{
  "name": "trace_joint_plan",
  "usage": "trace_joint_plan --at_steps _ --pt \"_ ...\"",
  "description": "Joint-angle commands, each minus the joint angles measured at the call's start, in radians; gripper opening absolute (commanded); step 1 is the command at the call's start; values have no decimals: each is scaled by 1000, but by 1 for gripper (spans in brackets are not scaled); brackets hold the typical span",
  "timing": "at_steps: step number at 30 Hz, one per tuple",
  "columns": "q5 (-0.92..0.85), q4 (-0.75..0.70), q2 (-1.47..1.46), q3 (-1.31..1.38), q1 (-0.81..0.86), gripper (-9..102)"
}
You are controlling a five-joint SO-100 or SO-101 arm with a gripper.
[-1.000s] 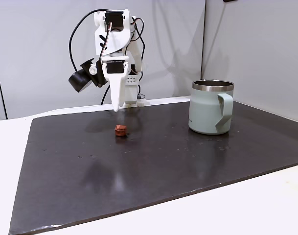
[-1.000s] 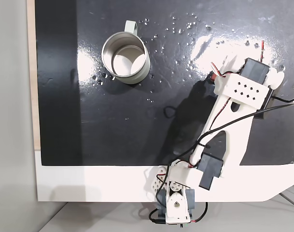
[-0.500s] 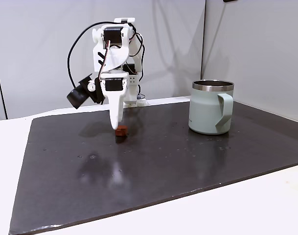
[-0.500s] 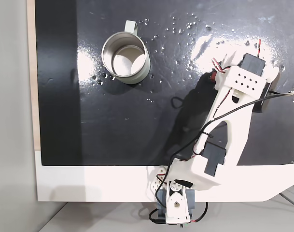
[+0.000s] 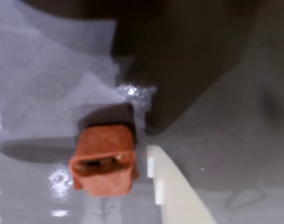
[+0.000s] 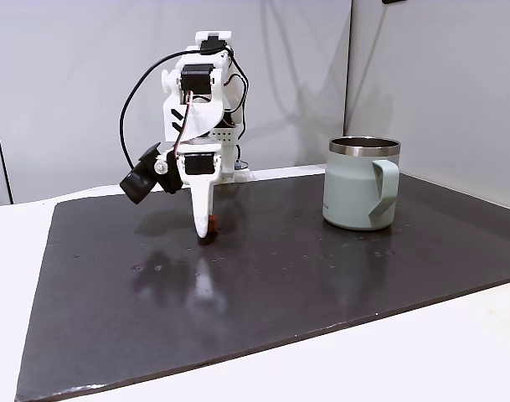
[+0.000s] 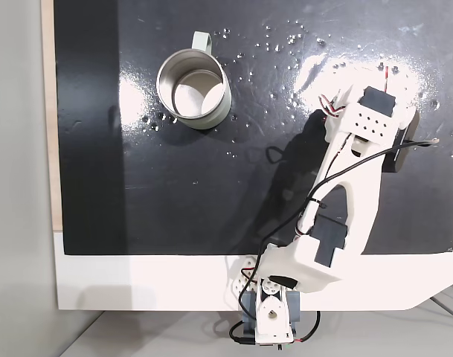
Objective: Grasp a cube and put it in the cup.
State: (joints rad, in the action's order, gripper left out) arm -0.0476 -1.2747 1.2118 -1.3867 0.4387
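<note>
The tiny reddish-brown cube (image 5: 103,161) lies on the dark mat, close up in the wrist view. My gripper (image 5: 74,175) is open and lowered around it. One white finger (image 5: 172,186) stands just right of the cube with a small gap, and a sliver of the other finger shows at the left edge. In a fixed view the gripper (image 6: 206,236) points straight down with its tips at the mat, and the cube (image 6: 213,223) peeks out beside them. The sage-green cup (image 6: 363,194) stands upright well to the right, seen from above as the cup (image 7: 193,88), hollow inside. From above, my arm hides the cube.
A dark glossy mat (image 6: 321,276) covers most of the white table (image 6: 12,251). My arm's base (image 7: 271,312) sits at the table's edge in the top-down fixed view. A grey wall stands close behind the arm.
The gripper has come straight down from above the cube to the mat, with the cube now between its fingers. The cup has not moved.
</note>
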Motion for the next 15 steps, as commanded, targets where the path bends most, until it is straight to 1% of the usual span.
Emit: trace_joint_plan --at_steps 1,4,9,15 --pt "-2 12 9 -2 -12 30" --pt "-2 12 9 -6 -17 26" --pt "0 14 9 -9 -12 16" --pt "-5 14 9 -18 8 7"
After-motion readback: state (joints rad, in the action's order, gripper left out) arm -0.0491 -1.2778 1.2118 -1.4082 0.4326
